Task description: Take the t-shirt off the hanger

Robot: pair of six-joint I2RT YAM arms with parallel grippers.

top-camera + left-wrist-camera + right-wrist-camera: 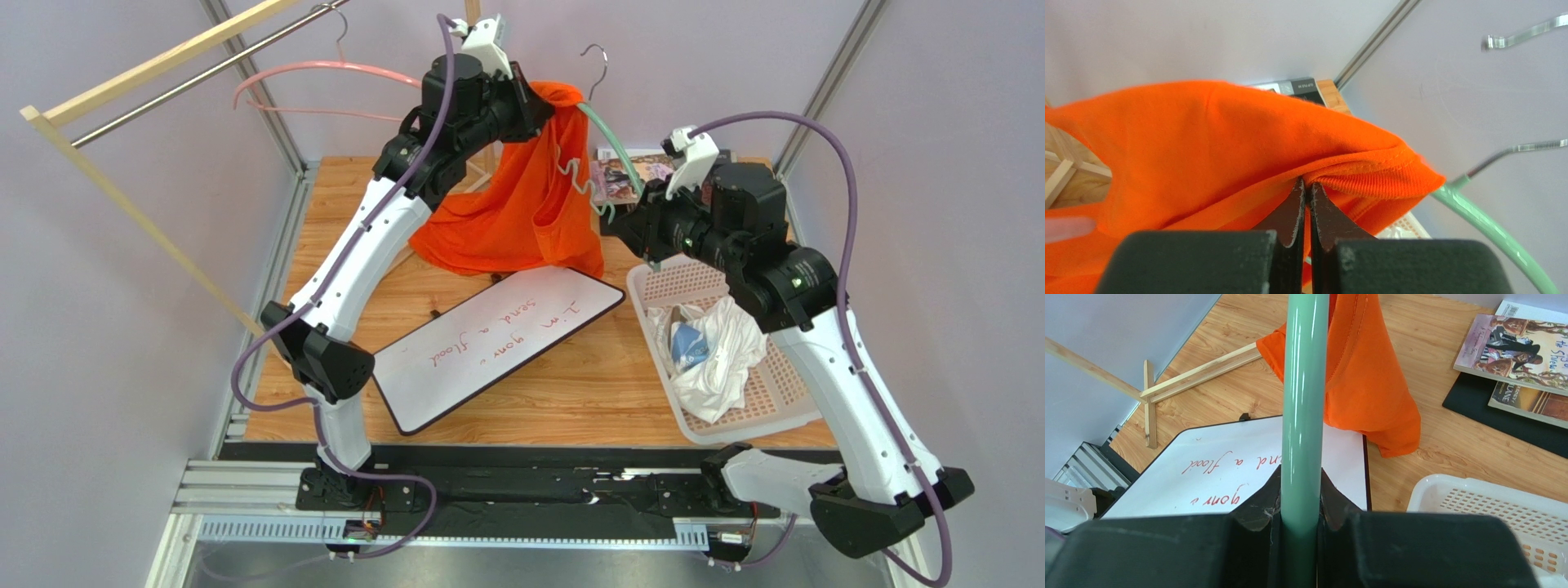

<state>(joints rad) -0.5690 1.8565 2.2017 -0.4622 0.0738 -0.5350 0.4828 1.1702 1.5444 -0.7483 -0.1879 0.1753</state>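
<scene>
An orange t-shirt [521, 202] hangs in the air above the table, its collar bunched at the top of a mint-green hanger [610, 137] with a metal hook. My left gripper [535, 108] is shut on the shirt's collar fabric [1352, 174], jaws pinched tight on the cloth. My right gripper [638, 230] is shut on the hanger's green arm [1303, 404], which runs straight up between the jaws. The green arm also shows at the right of the left wrist view [1493, 233]. The shirt's lower part drapes down to the wooden table [1376, 398].
A whiteboard [497, 346] with red writing lies on the table centre. A white basket [785, 398] holding white cloth stands at the right. Books [1524, 355] lie at the back right. A pink hanger [321, 76] hangs on a wooden rack rail [160, 67] at the back left.
</scene>
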